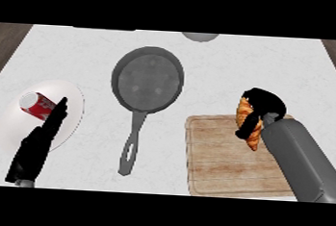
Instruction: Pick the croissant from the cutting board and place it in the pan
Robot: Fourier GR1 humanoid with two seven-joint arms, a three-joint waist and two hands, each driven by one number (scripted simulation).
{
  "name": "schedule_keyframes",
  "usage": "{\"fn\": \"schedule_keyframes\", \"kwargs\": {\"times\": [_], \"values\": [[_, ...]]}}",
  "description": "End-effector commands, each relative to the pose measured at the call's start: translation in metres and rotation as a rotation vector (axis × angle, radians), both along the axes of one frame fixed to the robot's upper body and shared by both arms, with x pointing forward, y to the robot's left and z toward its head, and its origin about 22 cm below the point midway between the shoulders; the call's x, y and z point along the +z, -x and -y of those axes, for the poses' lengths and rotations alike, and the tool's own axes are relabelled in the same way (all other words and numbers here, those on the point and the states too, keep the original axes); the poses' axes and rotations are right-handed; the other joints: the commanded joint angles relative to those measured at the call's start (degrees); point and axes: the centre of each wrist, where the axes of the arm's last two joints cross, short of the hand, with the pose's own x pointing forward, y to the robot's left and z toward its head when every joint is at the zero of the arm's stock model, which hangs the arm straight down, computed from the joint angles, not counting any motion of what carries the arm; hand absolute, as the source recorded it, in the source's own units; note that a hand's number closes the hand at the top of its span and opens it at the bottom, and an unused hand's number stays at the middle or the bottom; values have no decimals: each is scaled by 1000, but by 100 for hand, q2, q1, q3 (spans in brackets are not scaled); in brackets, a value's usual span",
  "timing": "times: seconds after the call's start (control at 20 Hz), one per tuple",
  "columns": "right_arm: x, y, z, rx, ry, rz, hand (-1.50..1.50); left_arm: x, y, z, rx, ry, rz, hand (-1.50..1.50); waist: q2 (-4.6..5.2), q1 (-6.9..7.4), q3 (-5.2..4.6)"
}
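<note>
You get even, soft, bright light from above: the white counter [224, 60] shows no glare. Faint shadows lie under the pan [147, 79] and beside the plate [70, 124] at near left. Edges look slightly soft throughout.

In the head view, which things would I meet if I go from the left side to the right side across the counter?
Left hand, over the white plate with the red can → pan → cutting board → croissant, held by the right hand.
</note>
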Motion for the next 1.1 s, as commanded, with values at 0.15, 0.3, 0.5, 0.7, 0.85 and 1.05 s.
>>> {"fn": "schedule_keyframes", "kwargs": {"times": [0.15, 0.3, 0.5, 0.7, 0.85, 1.05], "values": [[50, -5, -11, 82, -5, 461, 150, -17, 3, 3, 13, 1, -25, 0, -24, -75, 5], [84, -13, -14, 175, 28, 701, 150, -1, 1, -1, -9, -5, -3, 0, -23, 22, 13], [105, -16, -44, 263, -28, 841, 150, 12, -3, -8, -13, -1, 9, 0, -3, 49, 9], [128, -27, -81, 291, -130, 870, 150, 9, -16, -2, 6, -6, 4, 0, 8, 19, 7], [125, -50, -106, 290, -215, 851, 150, 5, -9, 2, -40, -4, 3, 0, 43, 134, 8], [123, -48, -158, 309, -295, 791, 150, -5, -15, 18, -28, -5, 11, 0, 46, 114, 5]]}}
